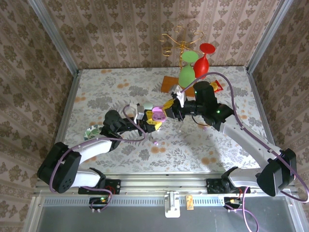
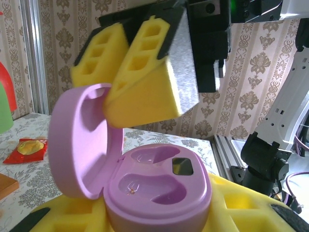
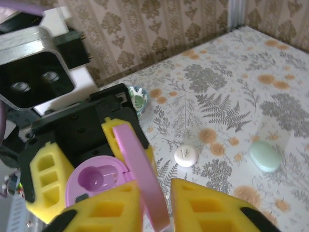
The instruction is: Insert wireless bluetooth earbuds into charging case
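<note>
The flowered bench (image 1: 96,92) takes up most of the enclosure, with patterned walls around it. Two arms reach in from the near edge and meet at its middle: the left arm (image 1: 91,147) low and bent, the right arm (image 1: 251,140) sweeping in from the far right. At the far edge stand a green and a red goblet-like ornament (image 1: 195,65).

The left pincer (image 1: 153,121) is closed on a purple case (image 2: 159,188), its yellow pads pressed against either side of the base. The case is held well above the bench with its two wells facing up.

The right pincer (image 2: 123,63) hangs over the case, its yellow fingers on either side of the raised lid (image 2: 79,140). I cannot tell whether they are pinching the lid or just flanking it.

On the bench beyond lie a white round case (image 3: 185,155) and, well apart from it, a pale green case (image 3: 265,155).

A tiny purple earbud (image 1: 155,143) lies loose on the bench, just on the near side of the held case.
</note>
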